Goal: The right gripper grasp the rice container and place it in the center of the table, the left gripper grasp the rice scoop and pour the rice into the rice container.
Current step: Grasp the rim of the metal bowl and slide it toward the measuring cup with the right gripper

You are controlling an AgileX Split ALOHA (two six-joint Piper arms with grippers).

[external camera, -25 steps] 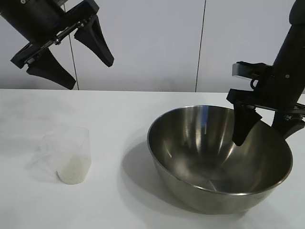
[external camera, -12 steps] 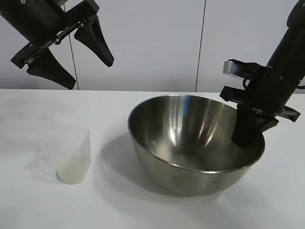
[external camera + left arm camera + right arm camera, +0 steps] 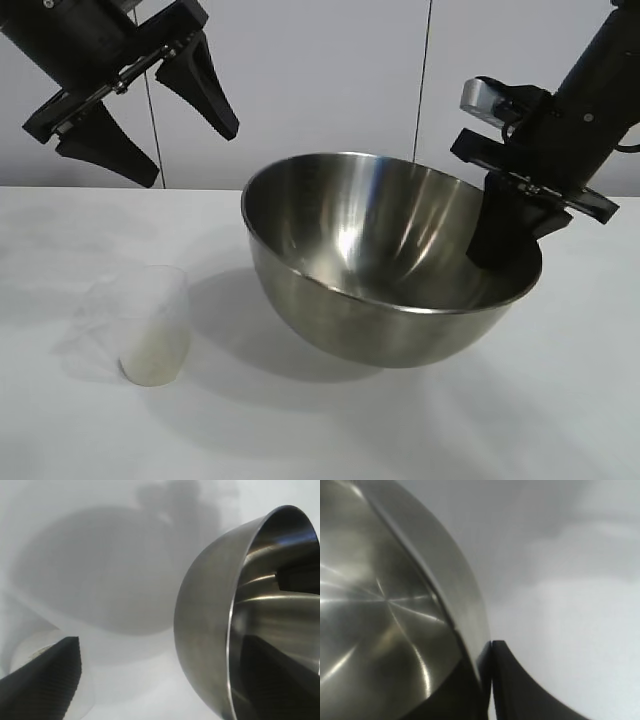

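The rice container, a big shiny steel bowl, hangs tilted just above the white table, its shadow beneath it. My right gripper is shut on its right rim, one finger inside and one outside; the pinch shows in the right wrist view, with my right gripper on the rice container. The rice scoop, a clear plastic cup, stands at the left with rice in its bottom. My left gripper hangs open high above it. In the left wrist view my left gripper is empty between the rice scoop and rice container.
A pale panelled wall stands behind the table. Bare tabletop lies between the scoop and the bowl and along the front edge.
The right gripper closed on the bowl's rim, then lifted it and carried it leftward toward the table's middle, tilting it. The left gripper and the scoop stayed put.
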